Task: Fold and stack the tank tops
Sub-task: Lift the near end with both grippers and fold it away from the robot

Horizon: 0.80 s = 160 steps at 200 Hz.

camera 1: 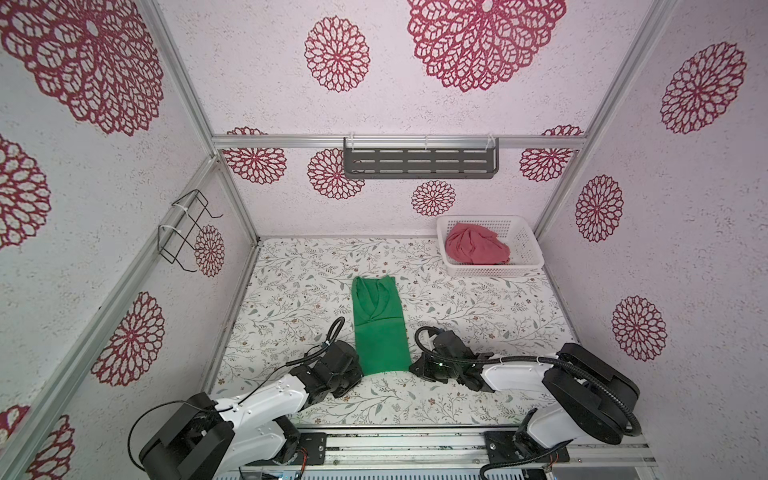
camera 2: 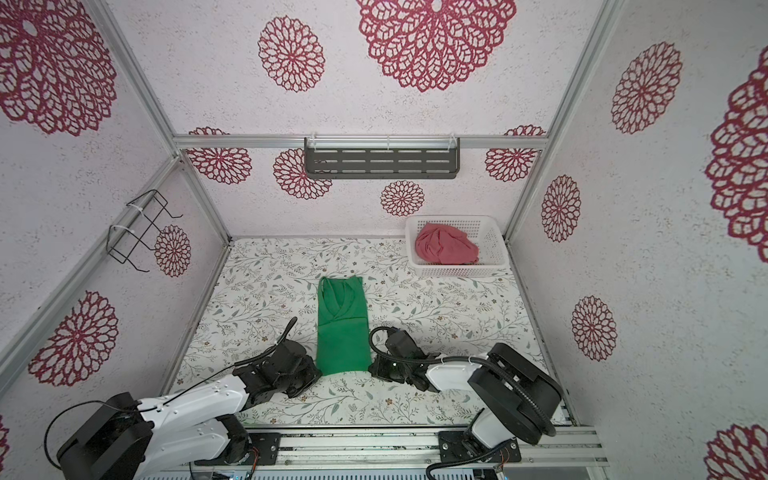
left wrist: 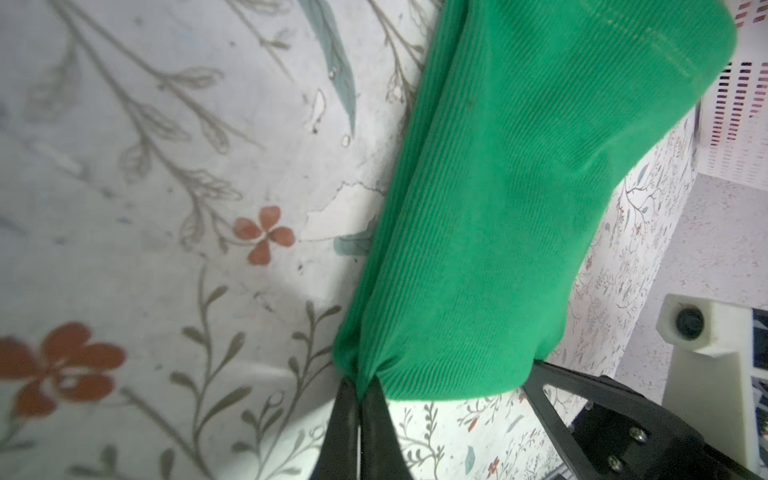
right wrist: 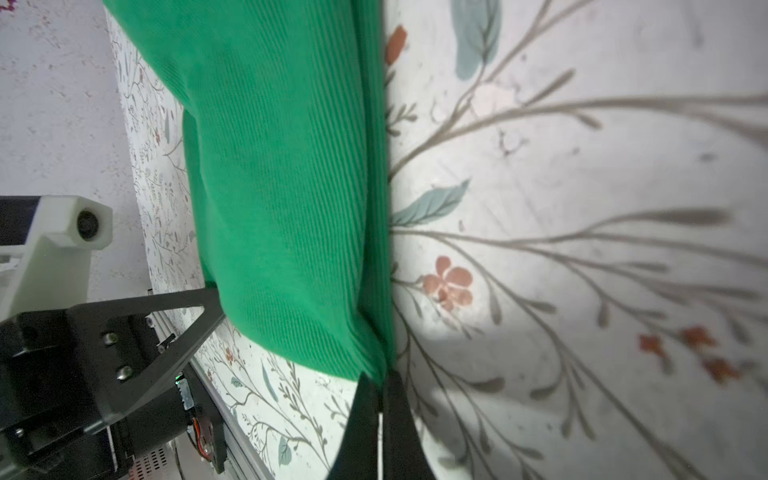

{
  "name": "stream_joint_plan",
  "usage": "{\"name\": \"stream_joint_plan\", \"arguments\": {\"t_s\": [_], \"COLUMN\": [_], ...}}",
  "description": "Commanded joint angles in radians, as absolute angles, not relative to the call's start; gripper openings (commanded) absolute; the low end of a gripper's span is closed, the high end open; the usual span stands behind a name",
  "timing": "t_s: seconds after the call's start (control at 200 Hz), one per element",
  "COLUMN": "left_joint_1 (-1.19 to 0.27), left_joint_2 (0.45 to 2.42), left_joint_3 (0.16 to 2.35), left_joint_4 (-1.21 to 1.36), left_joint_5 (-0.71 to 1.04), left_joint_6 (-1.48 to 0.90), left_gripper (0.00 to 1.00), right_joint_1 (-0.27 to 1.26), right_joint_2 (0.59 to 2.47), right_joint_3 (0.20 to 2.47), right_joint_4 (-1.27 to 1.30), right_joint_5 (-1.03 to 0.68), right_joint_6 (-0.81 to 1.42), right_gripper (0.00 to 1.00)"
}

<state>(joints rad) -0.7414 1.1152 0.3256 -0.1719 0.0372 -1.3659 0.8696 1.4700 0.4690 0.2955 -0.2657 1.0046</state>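
Note:
The green tank top [camera 1: 380, 328] [camera 2: 343, 328] lies as a long narrow strip down the middle of the floral table in both top views, straps at the far end. My left gripper [left wrist: 360, 384] is shut on its near left corner [left wrist: 353, 365], and my right gripper [right wrist: 382, 376] is shut on its near right corner [right wrist: 374, 357]. In a top view the left gripper [camera 1: 360, 372] and right gripper [camera 1: 411, 368] sit low at the hem's two ends. The pinkish red tank top [camera 1: 476, 245] [camera 2: 446, 246] is bunched inside the basket.
The white perforated basket [camera 1: 528, 245] [camera 2: 494, 243] stands at the table's far right corner. A grey slotted shelf [camera 1: 419, 163] hangs on the back wall, and a black wire rack [camera 1: 185, 230] on the left wall. An aluminium rail [camera 1: 407, 442] runs along the near edge.

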Motion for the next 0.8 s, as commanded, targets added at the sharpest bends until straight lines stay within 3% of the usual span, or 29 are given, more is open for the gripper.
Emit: {"name": "stream_joint_plan", "arguments": {"t_s": [0.0,0.145,0.52,0.796], "left_joint_1": [-0.785,-0.842,-0.843,-0.648], "left_joint_2": [1.053,0.953,0.897,0.977], "left_joint_3": [0.369,0.489,0.694,0.753], "left_joint_4": [-0.374,-0.602,-0.761,-0.629], "left_joint_5": [-0.042,-0.143,-0.234,-0.119], "left_joint_6": [-1.375,-1.351,-1.234,-1.034], "left_gripper": [0.00,0.00,0.00,0.00], "right_joint_1": [0.903,0.945,0.958,0.866], "right_joint_2": [1.390,1.299,1.185,1.304], "right_joint_3": [0.508,0.562,0.766,0.917], "right_joint_4": [0.128,-0.030,-0.249,-0.261], "right_joint_5": [-0.214,-0.162,-0.061,-0.103], "right_joint_6": [0.954,0.907,0.740,0.590], "right_gripper": [0.00,0.00,0.00,0.00]}}
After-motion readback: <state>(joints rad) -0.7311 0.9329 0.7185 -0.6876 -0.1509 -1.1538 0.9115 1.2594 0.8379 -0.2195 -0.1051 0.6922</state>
